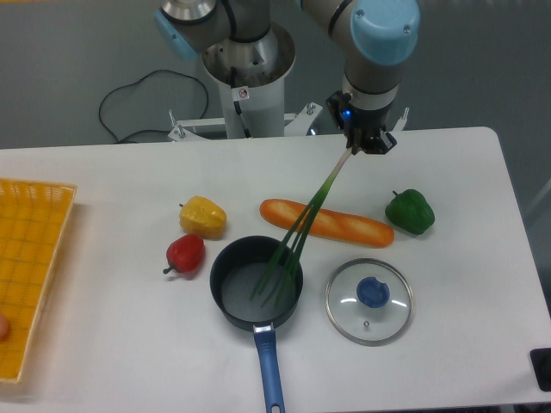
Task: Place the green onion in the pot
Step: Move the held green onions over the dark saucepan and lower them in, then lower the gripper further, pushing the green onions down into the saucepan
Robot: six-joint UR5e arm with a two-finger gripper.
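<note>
**A:** so the gripper (362,144) is clamped on the pale end of the green onion (303,224), held up off the table. The stalks slant down and to the left, cross over the baguette (327,221), and the fanned tips hang inside the pot (256,284). Looks to me like it's mid-placement, just not let go.

**B:** yeah, my worry is the length. That onion is longer than the pot is wide, so if the jaws let go from up there I'd guess the pale end flops onto the baguette or the table and only the tips stay in. It could even lever itself out over the rim.

**A:** agreed. The tips look close to the near wall too, so pushing further left might drag them up over the edge, or nudge the pot since it's light-looking. Can't tell if the tips are touching the bottom or just hovering.

**B:** what about room?

**A:** glass lid (369,300) sits just right of the pot, red pepper (185,254) and yellow pepper (203,216) near on the left, green pepper (410,212) off to the right. The pot handle (269,372) points at the front edge. Most open table is at the front.
</note>
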